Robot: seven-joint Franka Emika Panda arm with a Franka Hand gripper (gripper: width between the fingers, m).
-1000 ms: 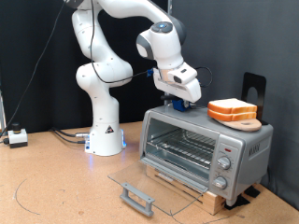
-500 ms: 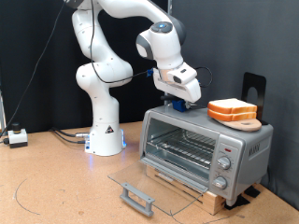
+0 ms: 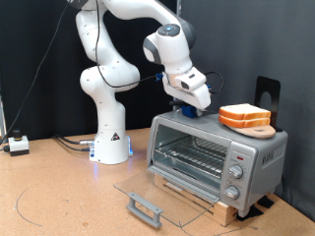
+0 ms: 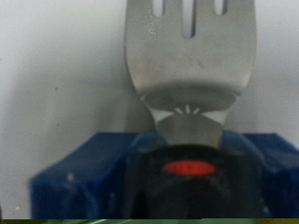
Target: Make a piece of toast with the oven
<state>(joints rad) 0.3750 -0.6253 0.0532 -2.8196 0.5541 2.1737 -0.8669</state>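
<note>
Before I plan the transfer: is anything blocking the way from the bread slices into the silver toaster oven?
Nothing visible blocks it. The two pale square slices of toast lie on a tan wooden board atop the silver-grey toaster oven, whose glass door hangs fully open; the wire rack looks bare. The gripper is over the oven's top, at a metal spatula.

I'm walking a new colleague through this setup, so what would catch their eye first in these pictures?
First, the oven at the exterior view's right, its glass door dropped open onto the table with the wire rack showing. Next, the two pieces of toast lying on a wooden board on the oven's roof. The gripper is down at the roof's other end, its blue fingers open; the wrist view shows a metal spatula there.
</note>
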